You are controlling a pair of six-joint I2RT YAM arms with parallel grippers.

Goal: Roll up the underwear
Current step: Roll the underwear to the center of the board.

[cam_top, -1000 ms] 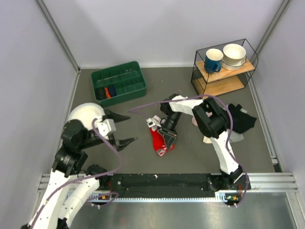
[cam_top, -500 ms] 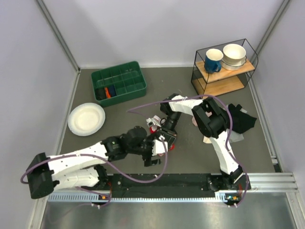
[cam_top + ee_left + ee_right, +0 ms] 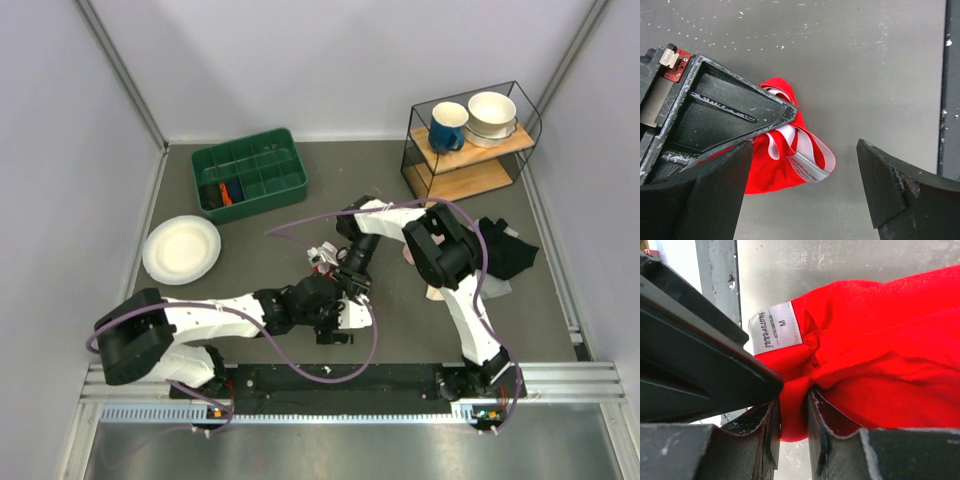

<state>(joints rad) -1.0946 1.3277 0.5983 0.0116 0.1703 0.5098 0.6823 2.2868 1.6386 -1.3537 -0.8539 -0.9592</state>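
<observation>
Progress check: no roll yet, as far as we can tell.

Top view: left end effector and right end effector crowd one spot mid-tabletop, hiding what's under them.

Left wrist view: the underwear is a bunched red heap, waistband looping out toward 4 o'clock. Our left jaws are spread wide either side, touching nothing.

Right wrist view adds what the others miss: right fingers clamped on a red fold, size tag at 10 o'clock. Flattening and rolling all remain.
</observation>
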